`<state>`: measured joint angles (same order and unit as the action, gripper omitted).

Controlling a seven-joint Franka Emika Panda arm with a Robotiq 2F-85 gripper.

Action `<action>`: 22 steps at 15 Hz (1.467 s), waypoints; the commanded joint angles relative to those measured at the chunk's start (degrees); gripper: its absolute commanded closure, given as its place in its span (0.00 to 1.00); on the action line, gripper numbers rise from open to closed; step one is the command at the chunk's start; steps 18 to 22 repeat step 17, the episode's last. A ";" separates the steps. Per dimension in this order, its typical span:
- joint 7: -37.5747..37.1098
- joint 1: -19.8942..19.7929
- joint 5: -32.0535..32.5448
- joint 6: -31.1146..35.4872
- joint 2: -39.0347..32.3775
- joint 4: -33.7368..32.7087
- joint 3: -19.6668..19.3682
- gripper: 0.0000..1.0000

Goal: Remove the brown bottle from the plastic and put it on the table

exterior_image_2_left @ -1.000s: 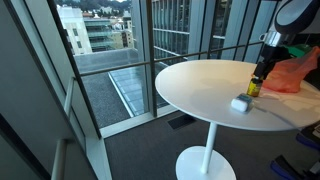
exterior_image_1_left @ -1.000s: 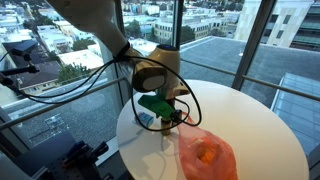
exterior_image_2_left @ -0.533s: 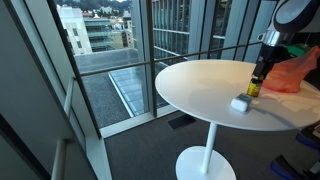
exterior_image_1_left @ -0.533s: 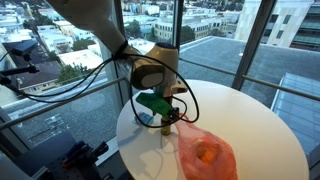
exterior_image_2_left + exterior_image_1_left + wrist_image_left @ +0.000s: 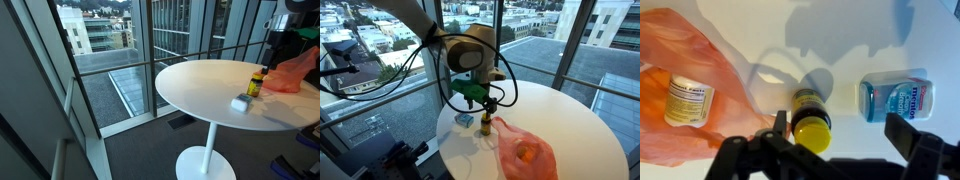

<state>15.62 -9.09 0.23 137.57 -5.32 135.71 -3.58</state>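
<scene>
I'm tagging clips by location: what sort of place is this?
Probably an upper floor of a high-rise office or lounge: a round white pedestal table stands by floor-to-ceiling windows, with city rooftops well below.

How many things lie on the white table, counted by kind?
Brown bottle: 1
Orange plastic bag: 1
Labelled container inside the bag: 1
Blue pack: 1
Total: 4

Plastic bag (image 5: 690, 45) apparently cropped leftward
</scene>
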 commanded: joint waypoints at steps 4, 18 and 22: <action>-9.39 0.81 5.62 -9.03 10.88 1.55 -1.88 0.00; -7.78 0.77 4.40 -16.79 14.32 0.11 -3.53 0.00; -7.78 0.77 4.40 -16.79 14.32 0.11 -3.53 0.00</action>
